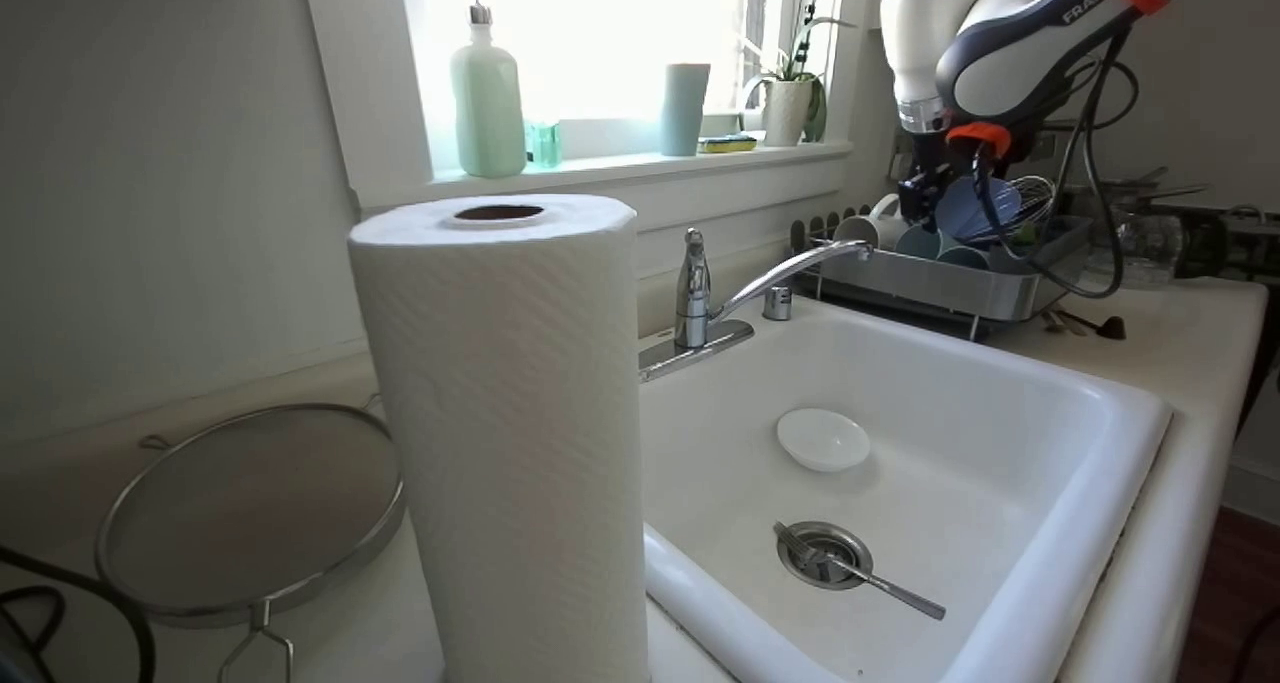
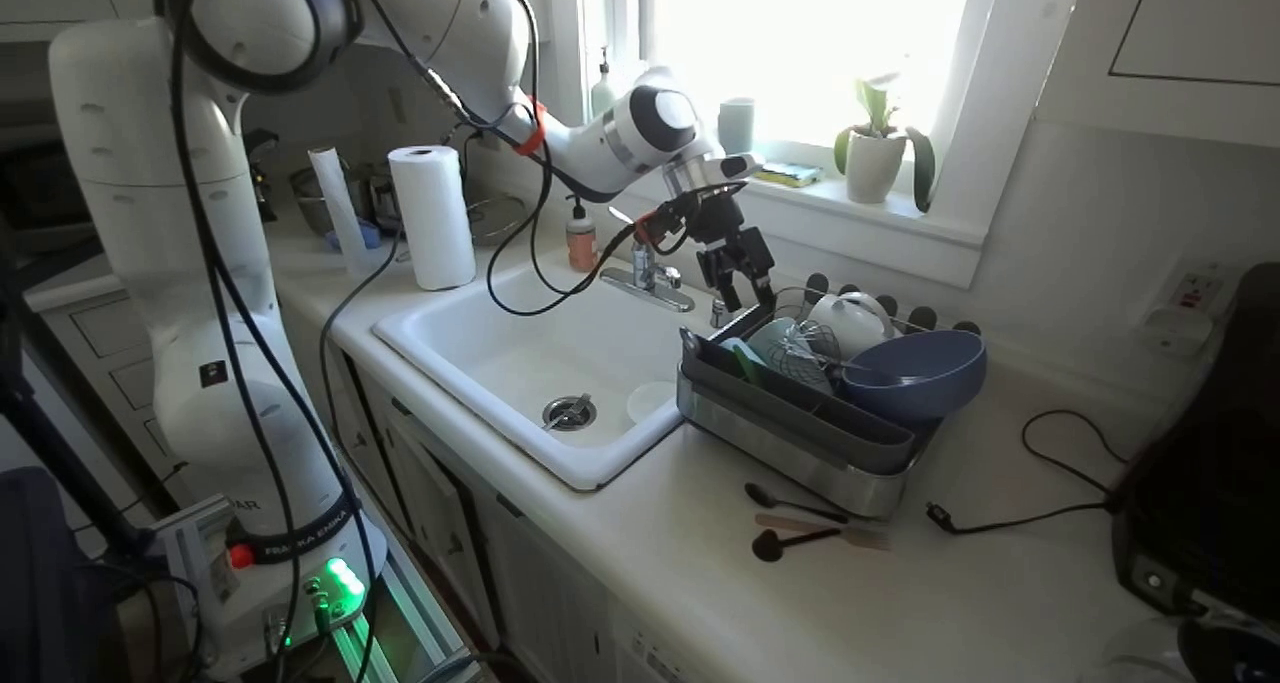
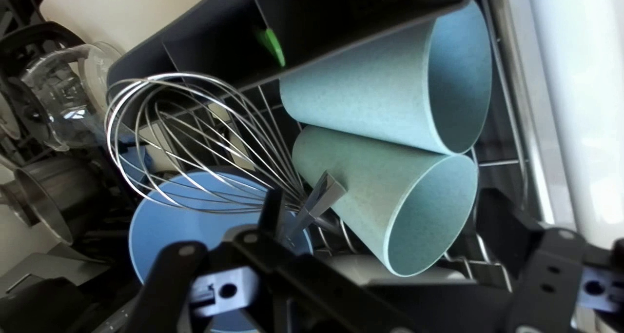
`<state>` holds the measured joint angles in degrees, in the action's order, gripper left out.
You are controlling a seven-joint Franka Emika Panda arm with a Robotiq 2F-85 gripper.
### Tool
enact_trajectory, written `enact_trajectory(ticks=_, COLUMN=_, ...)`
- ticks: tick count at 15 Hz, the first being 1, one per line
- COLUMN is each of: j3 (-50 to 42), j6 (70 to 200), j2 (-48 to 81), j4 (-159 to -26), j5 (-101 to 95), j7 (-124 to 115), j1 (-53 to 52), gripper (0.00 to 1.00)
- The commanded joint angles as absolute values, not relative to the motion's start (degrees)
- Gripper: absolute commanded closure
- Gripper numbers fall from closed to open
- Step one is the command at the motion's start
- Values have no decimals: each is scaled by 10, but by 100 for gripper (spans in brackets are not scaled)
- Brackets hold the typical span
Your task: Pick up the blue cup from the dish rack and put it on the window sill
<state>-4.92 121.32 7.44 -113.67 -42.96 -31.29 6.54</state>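
The blue cup (image 3: 370, 87) lies on its side in the dish rack (image 3: 538, 128), mouth toward the sink. It also shows in both exterior views (image 1: 965, 257) (image 2: 738, 347), partly hidden. A duller green-teal cup (image 3: 360, 177) lies against it. My gripper (image 3: 382, 206) is open and empty above the rack, its fingers on either side of the duller cup, apart from its rim. It also shows over the rack in both exterior views (image 1: 922, 201) (image 2: 750, 301). The window sill (image 1: 610, 170) is the white ledge under the bright window, also visible in an exterior view (image 2: 945, 225).
A whisk (image 3: 195, 143), a wide blue bowl (image 3: 195, 221) and a white mug (image 2: 855, 318) crowd the rack. The sill holds a soap bottle (image 1: 488, 108), a grey-teal cup (image 1: 685, 108), a sponge (image 1: 727, 144) and a potted plant (image 1: 788, 111). The faucet (image 1: 790, 271) reaches toward the rack.
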Motion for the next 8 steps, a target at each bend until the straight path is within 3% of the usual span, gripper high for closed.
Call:
enact_trajectory(ticks=1, j3=-67, j6=1197, j2=121, j4=-1087, j5=-458, j7=-358, j1=54, gripper=0)
enact_trajectory(ticks=3, j3=-74, j6=1193, j2=138, j4=-1072, j5=-460, j7=-375, j1=53, gripper=0)
enact_trajectory(ticks=6, j3=-83, j6=1197, j2=160, j4=-1053, j5=-456, j7=-397, j1=52, gripper=9)
enact_trajectory(ticks=8, j3=-87, j6=1193, j2=171, j4=-1043, j5=-455, j7=-409, j1=49, gripper=22)
